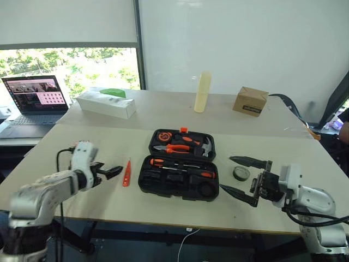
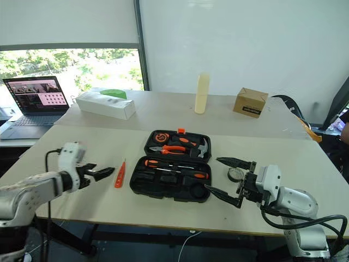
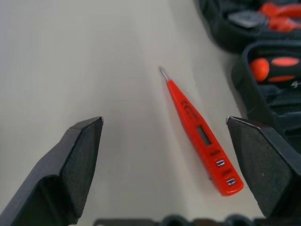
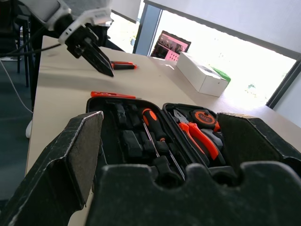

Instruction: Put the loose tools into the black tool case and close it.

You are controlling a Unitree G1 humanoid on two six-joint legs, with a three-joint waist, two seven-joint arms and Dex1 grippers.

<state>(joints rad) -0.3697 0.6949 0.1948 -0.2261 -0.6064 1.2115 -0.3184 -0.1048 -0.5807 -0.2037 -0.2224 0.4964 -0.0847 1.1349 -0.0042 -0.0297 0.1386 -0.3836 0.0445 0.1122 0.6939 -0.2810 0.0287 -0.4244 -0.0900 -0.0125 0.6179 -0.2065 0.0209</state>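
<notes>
The black tool case (image 1: 173, 185) lies open at the table's middle, with orange-handled screwdrivers in its near half and pliers, a hammer and a tape measure in its far half. An orange tester screwdriver (image 1: 126, 173) lies on the table just left of the case. My left gripper (image 1: 112, 172) hovers beside it, open, and the tool lies between the spread fingers in the left wrist view (image 3: 200, 132). A small black tape roll (image 1: 241, 173) lies right of the case. My right gripper (image 1: 226, 173) stands open there, empty and pointing at the case. Another orange and black tool (image 4: 123, 65) lies past the left gripper.
A laptop (image 1: 35, 98) stands at the far left. A white box (image 1: 106, 103), a pale yellow cylinder (image 1: 202, 91) and a brown cardboard box (image 1: 251, 101) stand on the far table. Bare tabletop runs along the front edge.
</notes>
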